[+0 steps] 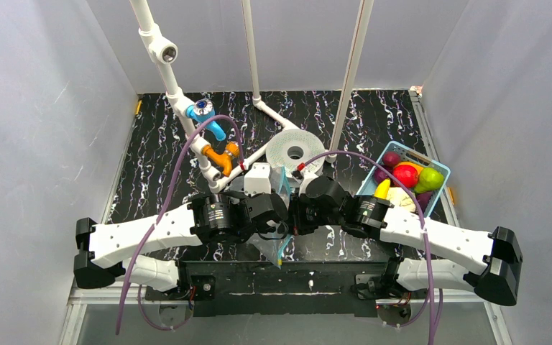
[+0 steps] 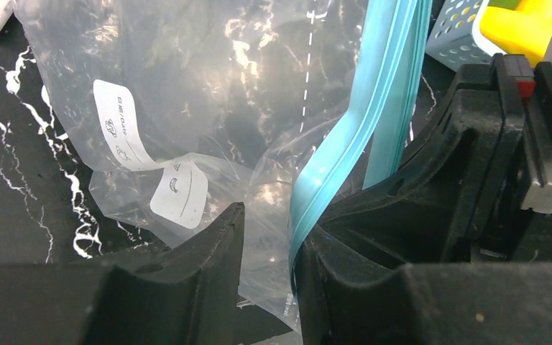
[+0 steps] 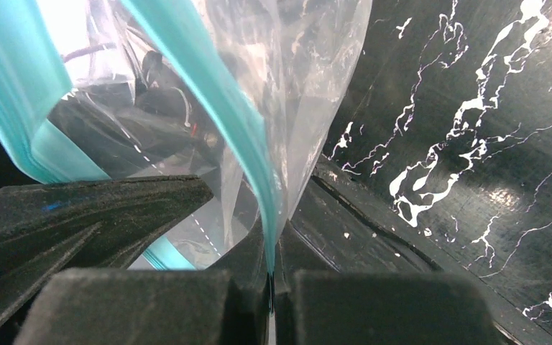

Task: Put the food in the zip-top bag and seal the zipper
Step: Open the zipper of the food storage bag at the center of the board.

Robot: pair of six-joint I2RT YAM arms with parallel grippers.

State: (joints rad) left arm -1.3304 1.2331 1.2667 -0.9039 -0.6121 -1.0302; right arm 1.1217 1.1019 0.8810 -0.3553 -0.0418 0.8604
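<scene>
The clear zip-top bag (image 1: 282, 215) hangs between my two grippers at the table's near middle. Its teal zipper (image 3: 208, 108) runs up from my right gripper (image 3: 272, 241), which is shut on one strip of it. My left gripper (image 2: 273, 223) is open; bag film (image 2: 208, 86) lies in the gap and the teal zipper (image 2: 374, 100) rests against its right finger (image 2: 345, 251). The food sits in the light-blue basket (image 1: 442, 172) at the right: yellow banana (image 1: 382, 189), red apple (image 1: 405, 175), green fruit (image 1: 428, 178), white lumpy piece (image 1: 401, 198), purple fruit (image 1: 391, 159).
A white pipe frame (image 1: 165, 65) with blue (image 1: 205, 111) and orange (image 1: 219, 154) fittings stands at the back left. A white round disc (image 1: 295, 151) lies behind the grippers. The basket corner (image 2: 456, 29) and banana (image 2: 521, 25) show beyond my right gripper.
</scene>
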